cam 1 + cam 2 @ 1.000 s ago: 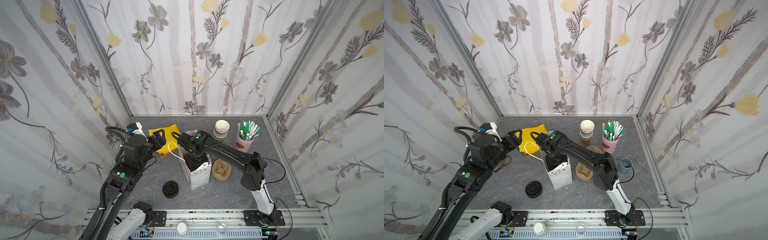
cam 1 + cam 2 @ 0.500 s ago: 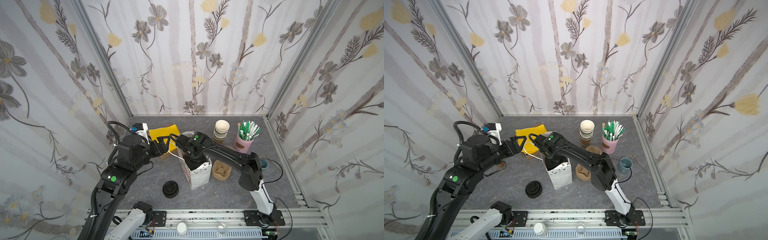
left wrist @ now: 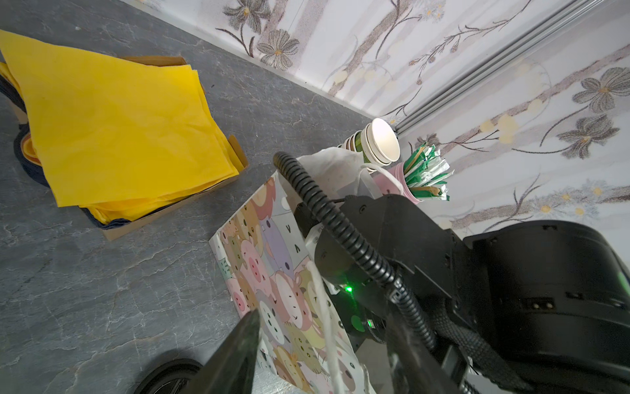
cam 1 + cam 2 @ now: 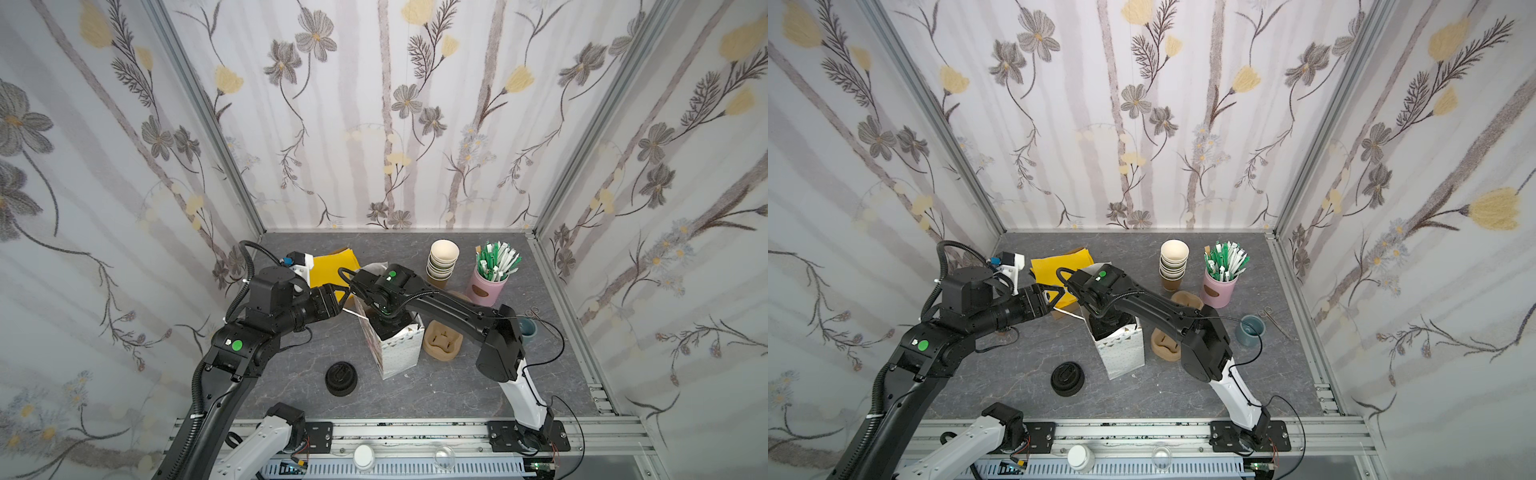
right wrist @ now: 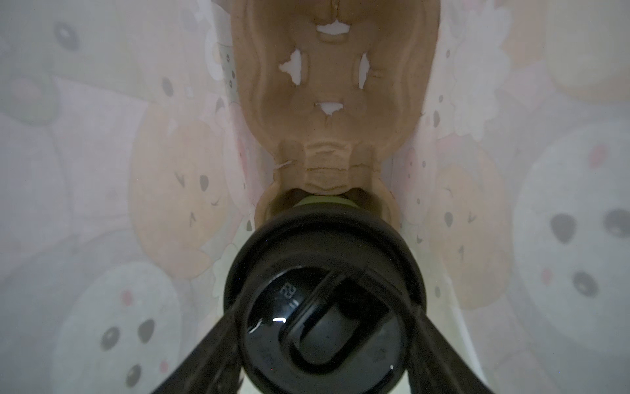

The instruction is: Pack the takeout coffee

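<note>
My right end effector (image 5: pixel 322 307) is down inside the cartoon-animal printed paper bag (image 4: pixel 395 353). Its fingers press on either side of the olive-brown paper coffee cup with the black sip lid (image 5: pixel 324 235), which sits in one pocket of a brown moulded-pulp carrier (image 5: pixel 334 85). The bag stands low in the middle of both top views on the grey worktop (image 4: pixel 449 390). My left end effector (image 3: pixel 322 324) is spread around the bag's white cord handle (image 3: pixel 320 293).
</note>
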{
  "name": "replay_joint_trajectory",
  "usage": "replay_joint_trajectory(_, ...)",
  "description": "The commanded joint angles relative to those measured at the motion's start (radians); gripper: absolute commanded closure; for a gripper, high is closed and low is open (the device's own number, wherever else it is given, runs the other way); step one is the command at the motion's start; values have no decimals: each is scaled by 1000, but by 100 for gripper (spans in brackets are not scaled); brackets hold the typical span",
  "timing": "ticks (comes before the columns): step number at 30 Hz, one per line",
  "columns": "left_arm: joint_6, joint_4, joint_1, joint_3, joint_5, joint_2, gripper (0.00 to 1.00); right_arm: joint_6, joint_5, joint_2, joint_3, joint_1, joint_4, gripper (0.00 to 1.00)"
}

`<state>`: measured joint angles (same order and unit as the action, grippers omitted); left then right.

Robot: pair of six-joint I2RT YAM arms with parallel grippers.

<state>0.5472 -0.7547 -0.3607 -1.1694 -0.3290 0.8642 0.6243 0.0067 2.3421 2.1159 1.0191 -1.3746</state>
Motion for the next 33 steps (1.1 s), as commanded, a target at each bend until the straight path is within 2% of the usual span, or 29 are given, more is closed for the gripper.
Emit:
replay_joint_trajectory(1,-4,-4,1,7,-34,8,48,-19,75,29,-13,-1,29,35)
replay_joint_trajectory(12,-13,-23,1,20,-27,-3,75,-21,71,30,-29,6,37,35)
replay_joint_trajectory(16,-15,-26,1,25,-29,-5,85,-13,72,16,-28,6,35,30)
replay_joint_trajectory(20,-18,-28,-1,29,-28,-3,100,-3,77,0,-28,7,34,24)
replay_joint_trajectory(33,-11,-43,0,51,12,-6,100,35,91,-57,-12,18,20,13)
